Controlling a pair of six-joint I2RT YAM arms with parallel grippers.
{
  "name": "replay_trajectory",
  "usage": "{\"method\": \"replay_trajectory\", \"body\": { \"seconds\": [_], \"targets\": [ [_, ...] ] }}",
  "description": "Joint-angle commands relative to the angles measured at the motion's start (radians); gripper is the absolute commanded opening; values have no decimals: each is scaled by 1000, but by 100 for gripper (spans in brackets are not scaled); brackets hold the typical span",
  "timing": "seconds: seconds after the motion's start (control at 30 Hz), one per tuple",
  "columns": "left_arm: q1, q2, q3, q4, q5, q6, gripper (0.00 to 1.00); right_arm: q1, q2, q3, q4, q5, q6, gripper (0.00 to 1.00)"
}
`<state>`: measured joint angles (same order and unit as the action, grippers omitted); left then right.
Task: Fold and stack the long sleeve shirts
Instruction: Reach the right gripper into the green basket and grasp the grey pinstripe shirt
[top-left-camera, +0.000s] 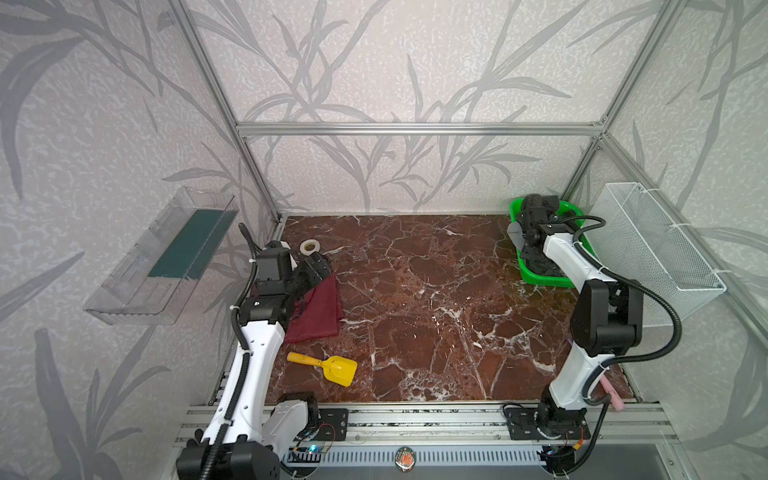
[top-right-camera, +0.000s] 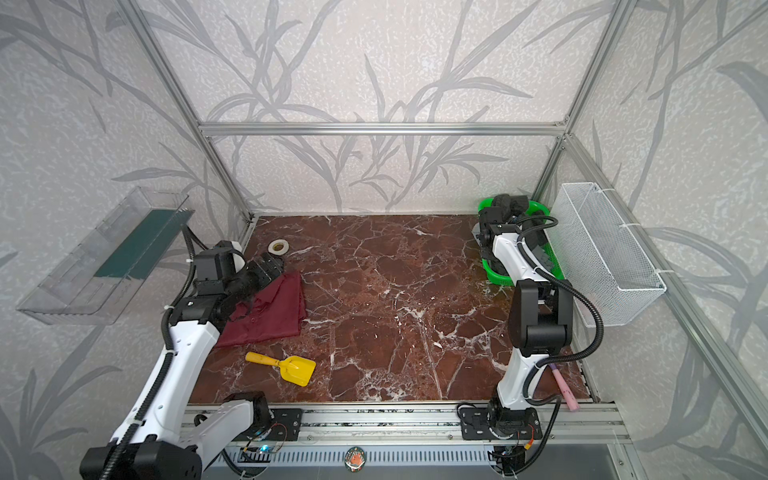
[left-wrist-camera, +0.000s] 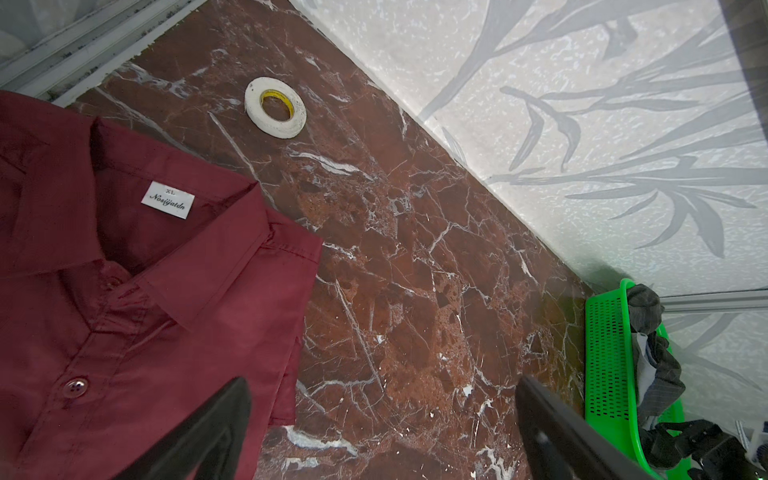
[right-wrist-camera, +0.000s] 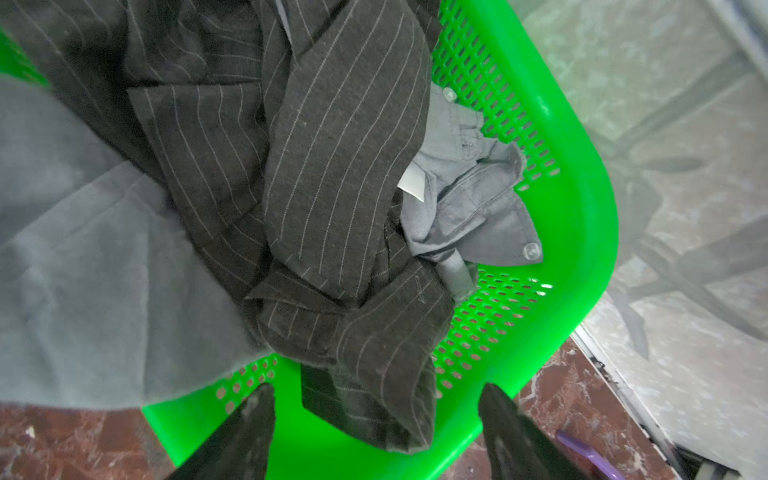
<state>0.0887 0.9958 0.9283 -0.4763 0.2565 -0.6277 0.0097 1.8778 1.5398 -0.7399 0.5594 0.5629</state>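
Maroon collared shirt (left-wrist-camera: 174, 340) apparently folded; charcoal pinstriped shirt (right-wrist-camera: 332, 166), light grey shirt (right-wrist-camera: 83, 270) in green plastic basket (right-wrist-camera: 582, 208); left pincer (left-wrist-camera: 382, 390) wide open, right pincer (right-wrist-camera: 376, 395) part-open, both empty.

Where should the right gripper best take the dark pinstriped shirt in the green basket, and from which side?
Probably grip the loose fold of the pinstriped shirt that lies inside the green basket, coming down from above; it lies topmost, over the grey shirt.

table (top-left-camera: 436, 291) open midway; shovel (top-left-camera: 328, 366), tape roll (top-left-camera: 310, 247), maroon shirt (top-left-camera: 318, 311) crowd left.
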Motion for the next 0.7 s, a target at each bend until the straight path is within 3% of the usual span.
{"method": "replay_trajectory", "body": {
  "seconds": [0.0,0.07,0.47,0.67],
  "targets": [
    [-3,-13,-4,-42,11,14,99,-5,30,71,-59,36,11,64],
    [-3,-13,-5,-40,24,11,98,-5,33,69,-43,34,-3,61],
    [-2,-11,-10,-38,44,13,97,-5,76,21,-42,37,21,61],
    [-2,-8,-9,-41,41,16,97,-5,74,-3,-21,14,20,40]
  ]
}}
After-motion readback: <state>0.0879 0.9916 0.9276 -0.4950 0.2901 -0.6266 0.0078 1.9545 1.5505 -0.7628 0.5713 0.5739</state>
